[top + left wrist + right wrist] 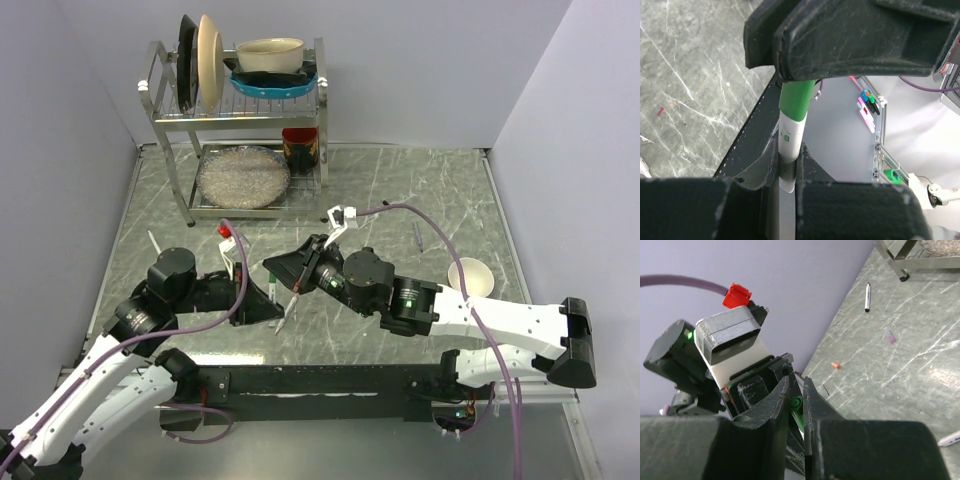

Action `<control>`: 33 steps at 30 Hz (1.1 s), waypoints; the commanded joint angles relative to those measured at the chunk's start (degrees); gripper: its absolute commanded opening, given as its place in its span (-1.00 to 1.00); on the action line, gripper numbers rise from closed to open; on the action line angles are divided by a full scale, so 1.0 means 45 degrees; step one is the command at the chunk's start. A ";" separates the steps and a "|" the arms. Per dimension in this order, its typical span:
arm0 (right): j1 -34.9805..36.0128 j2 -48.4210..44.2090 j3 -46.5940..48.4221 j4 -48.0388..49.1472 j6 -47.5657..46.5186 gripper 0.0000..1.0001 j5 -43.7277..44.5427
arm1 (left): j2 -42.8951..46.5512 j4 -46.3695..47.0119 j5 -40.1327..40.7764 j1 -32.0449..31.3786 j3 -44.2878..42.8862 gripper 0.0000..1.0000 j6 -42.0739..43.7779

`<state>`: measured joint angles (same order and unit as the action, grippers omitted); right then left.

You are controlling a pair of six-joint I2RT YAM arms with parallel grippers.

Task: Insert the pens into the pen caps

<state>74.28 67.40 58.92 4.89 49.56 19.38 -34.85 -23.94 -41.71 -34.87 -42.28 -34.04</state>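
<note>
The left jaws pinched the green pen (790, 145); the right jaws seemingly clamped the green cap (796, 100), where slight misalignment could jam it or twist the pen loose

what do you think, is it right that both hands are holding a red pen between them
Not red: the pen is green and whitish, as the left wrist view shows. The left hand and the right hand do hold it between them.

The dish rack (240, 117) is walling off the far left, the white bowl (470, 275) is crowding the right arm (480, 315), and bare table (450, 190) is stretching open between them, one pen (417, 236) lying there.
</note>
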 commanded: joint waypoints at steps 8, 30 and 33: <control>0.2458 0.0415 -0.1273 -0.3301 0.0236 -1.00 -0.7290 | -0.0556 0.3875 0.3881 0.2084 -0.1405 -0.99 -0.0033; 0.1524 -0.0326 -0.0303 -0.3916 0.0940 -1.00 -0.3977 | -0.0518 0.4696 0.1285 0.3472 -0.0917 -0.99 -0.0697; 0.0062 -0.0659 0.0575 -0.3995 0.0394 -0.82 -0.3584 | -0.0147 0.4345 0.0970 0.3472 -0.0800 -0.98 -0.0580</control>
<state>74.91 66.65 59.16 5.58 51.37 21.93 -35.07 -24.62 -55.09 -25.06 -43.48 -32.40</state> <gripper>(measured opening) 0.177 0.120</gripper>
